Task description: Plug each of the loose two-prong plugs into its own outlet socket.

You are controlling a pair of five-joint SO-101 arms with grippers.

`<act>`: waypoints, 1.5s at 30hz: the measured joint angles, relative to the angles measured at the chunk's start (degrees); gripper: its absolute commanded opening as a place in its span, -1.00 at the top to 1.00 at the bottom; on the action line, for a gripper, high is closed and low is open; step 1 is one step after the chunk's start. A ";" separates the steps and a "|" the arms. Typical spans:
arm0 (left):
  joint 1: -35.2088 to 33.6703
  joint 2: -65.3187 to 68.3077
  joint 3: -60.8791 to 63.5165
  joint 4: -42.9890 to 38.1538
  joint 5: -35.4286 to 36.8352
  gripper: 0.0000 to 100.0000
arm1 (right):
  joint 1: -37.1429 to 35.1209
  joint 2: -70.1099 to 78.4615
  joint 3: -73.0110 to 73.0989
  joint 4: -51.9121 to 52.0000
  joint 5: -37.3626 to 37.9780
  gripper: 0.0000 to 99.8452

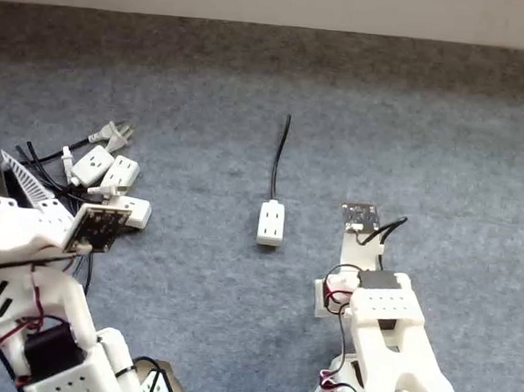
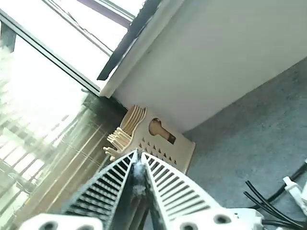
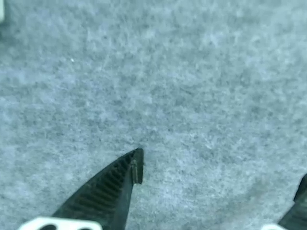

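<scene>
A white outlet socket (image 1: 271, 223) on a black cord lies alone on the grey carpet at mid-table. At the left, several white sockets (image 1: 114, 172) and a loose two-prong plug (image 1: 116, 136) lie tangled with black cords (image 1: 44, 158). My left gripper (image 1: 8, 174) is raised beside that pile; its ribbed fingers (image 2: 163, 189) are shut on nothing and point up at the wall, with cords (image 2: 273, 196) below them. My right gripper (image 3: 220, 172) is open just above bare carpet, to the right of the lone socket, one finger (image 3: 122, 184) clearly seen.
The right arm's body (image 1: 382, 330) fills the lower right and the left arm's body (image 1: 35, 325) the lower left. A pale wall (image 1: 342, 7) bounds the carpet at the back. A wooden rack (image 2: 153, 136) stands against the wall.
</scene>
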 measured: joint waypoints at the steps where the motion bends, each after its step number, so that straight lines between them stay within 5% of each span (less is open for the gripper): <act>1: -0.09 3.16 -1.49 -1.23 -1.05 0.98 | 0.00 0.70 0.00 0.00 0.00 0.07; 9: -2.37 38.68 -26.20 -0.44 -3.25 0.98 | 0.00 3.25 -0.26 -0.79 0.00 0.07; 13: -2.64 57.32 -39.56 9.14 -9.76 0.96 | 0.00 4.13 -0.79 -0.79 0.00 0.07; 17: -2.90 70.24 -50.11 23.12 -19.87 0.68 | 0.00 4.40 -0.88 -0.79 0.00 0.07; 20: -2.81 75.78 -56.79 32.62 -24.62 0.51 | 0.00 4.48 -0.88 -0.79 0.00 0.07; 28: 1.93 83.69 -65.93 44.57 -27.96 0.57 | 0.00 4.48 -0.70 -1.58 0.00 0.07; 45: 7.12 93.89 -66.02 45.71 -28.75 0.57 | 0.00 4.57 -0.35 -2.81 0.00 0.07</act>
